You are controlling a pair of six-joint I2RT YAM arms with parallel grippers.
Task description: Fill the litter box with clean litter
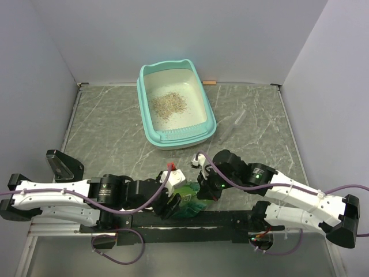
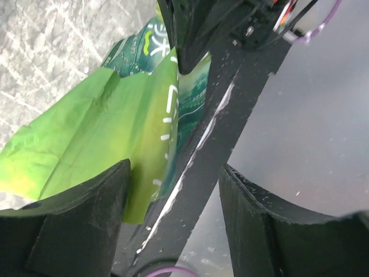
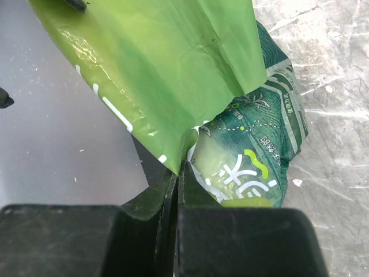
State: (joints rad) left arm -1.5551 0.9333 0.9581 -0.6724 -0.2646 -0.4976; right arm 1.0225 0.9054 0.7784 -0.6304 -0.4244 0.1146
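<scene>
Your right pincer [image 3: 177,173] pinches the edge of the green bag [image 3: 161,69], seemingly keeping it ready to pour, while your left pincer [image 2: 173,184] gapes empty; the litter box [image 1: 180,137], well beyond, holds scant clean litter [image 1: 168,105]

the green bag [image 3: 173,75] is glossy, creased plastic film, the litter box [image 1: 183,137] smooth matt plastic, the clean litter [image 1: 168,105] rough and grainy.
</scene>
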